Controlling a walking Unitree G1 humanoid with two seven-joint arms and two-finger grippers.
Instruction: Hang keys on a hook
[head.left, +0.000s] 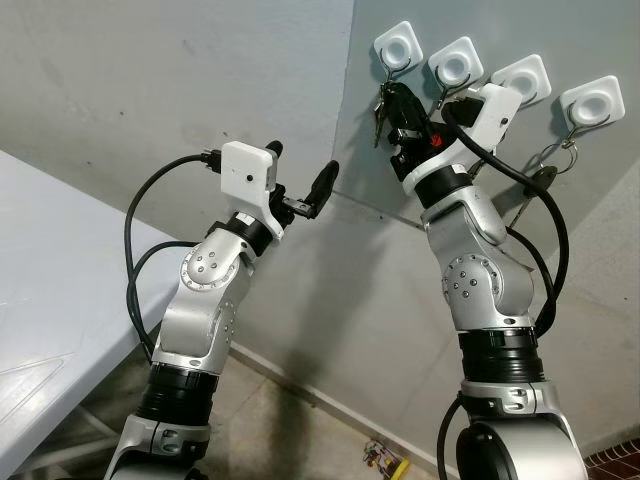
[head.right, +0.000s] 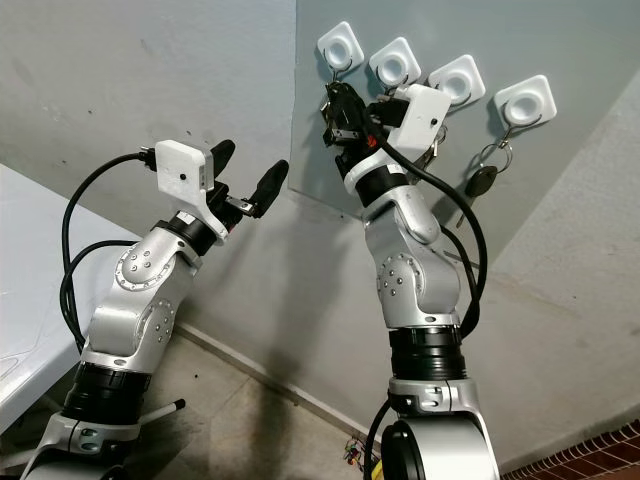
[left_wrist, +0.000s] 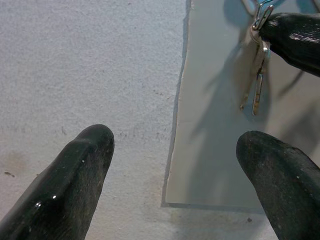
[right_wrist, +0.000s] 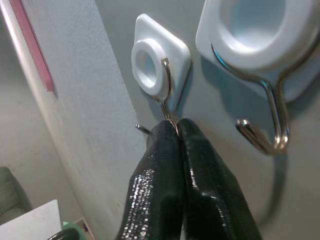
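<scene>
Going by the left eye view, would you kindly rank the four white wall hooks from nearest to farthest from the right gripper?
1. First hook, leftmost, right at the right gripper.
2. Second hook.
3. Third hook.
4. Fourth hook, rightmost, carrying a key.

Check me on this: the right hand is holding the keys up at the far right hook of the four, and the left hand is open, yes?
Wrong hook. The right hand holds the keys at the leftmost hook, as the left eye view shows. The left hand is open.
</scene>
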